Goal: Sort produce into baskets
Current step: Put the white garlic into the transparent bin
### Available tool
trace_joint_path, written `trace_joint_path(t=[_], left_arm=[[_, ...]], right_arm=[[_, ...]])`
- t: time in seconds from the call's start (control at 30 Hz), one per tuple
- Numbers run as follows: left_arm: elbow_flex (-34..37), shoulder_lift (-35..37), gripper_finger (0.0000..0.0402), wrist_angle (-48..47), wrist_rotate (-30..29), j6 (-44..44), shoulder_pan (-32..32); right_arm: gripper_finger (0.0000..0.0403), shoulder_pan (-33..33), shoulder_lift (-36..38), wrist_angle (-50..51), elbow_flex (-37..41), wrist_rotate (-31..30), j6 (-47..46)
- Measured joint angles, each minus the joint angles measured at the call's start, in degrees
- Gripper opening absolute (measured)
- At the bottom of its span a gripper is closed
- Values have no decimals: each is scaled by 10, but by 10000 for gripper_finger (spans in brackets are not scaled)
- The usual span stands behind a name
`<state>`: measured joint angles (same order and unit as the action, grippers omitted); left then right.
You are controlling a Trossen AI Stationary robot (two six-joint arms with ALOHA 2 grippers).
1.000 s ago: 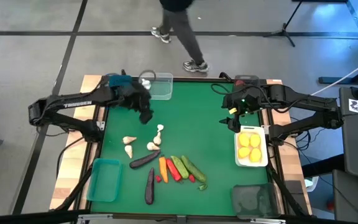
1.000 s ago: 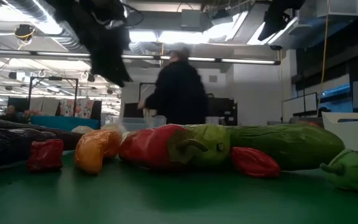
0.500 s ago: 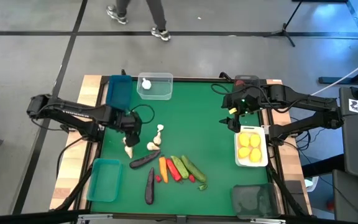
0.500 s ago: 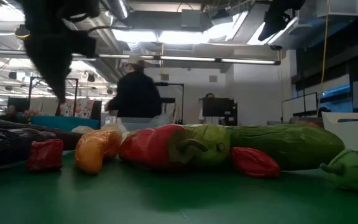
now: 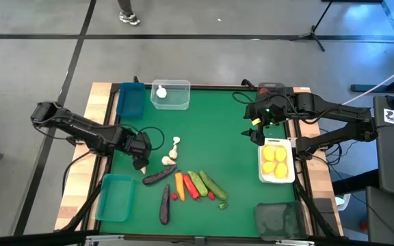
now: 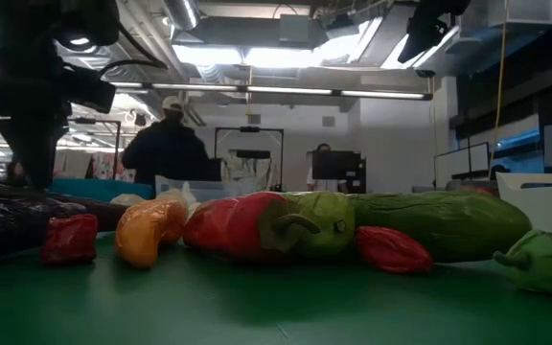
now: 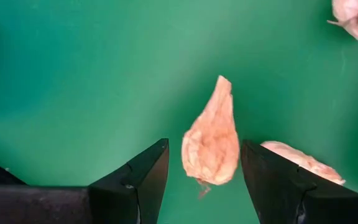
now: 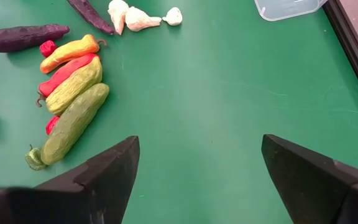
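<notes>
My left gripper points down, open, over the garlic cloves left of centre. In the left wrist view its fingers stand on either side of one pale garlic clove, which lies on the green mat; I see no touch. A second clove lies beside it. More garlic lies to the right. Eggplants, an orange pepper, a red pepper and cucumbers lie near the front. My right gripper hangs open, high at the right, holding nothing.
At the far edge stand a blue basket and a clear basket holding one garlic. A teal basket is at the near left, a white one with lemons at right, and a dark one at the near right. A person stands behind the table.
My left gripper has come from beside the clear basket toward the table's near edge and left, gone down, and tipped to point steeply down over the garlic. Its fingers stay open. The person beyond the table has walked off toward the left.
</notes>
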<state>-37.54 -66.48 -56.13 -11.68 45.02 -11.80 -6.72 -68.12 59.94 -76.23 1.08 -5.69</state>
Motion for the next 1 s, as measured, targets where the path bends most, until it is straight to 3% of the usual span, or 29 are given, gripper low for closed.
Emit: trace_joint_path(t=[0.27, 0.5, 0.67, 1.0], left_arm=[[5, 0, 194, 6, 11, 1, -19], [64, 0, 194, 93, 37, 1, -20], [79, 0, 193, 105, 50, 9, -19], [79, 0, 123, 108, 56, 11, -19]], right_arm=[[335, 0, 0, 0, 0, 0, 0], [335, 0, 0, 0, 0, 0, 0], [335, 0, 0, 0, 0, 0, 0], [335, 0, 0, 0, 0, 0, 0]])
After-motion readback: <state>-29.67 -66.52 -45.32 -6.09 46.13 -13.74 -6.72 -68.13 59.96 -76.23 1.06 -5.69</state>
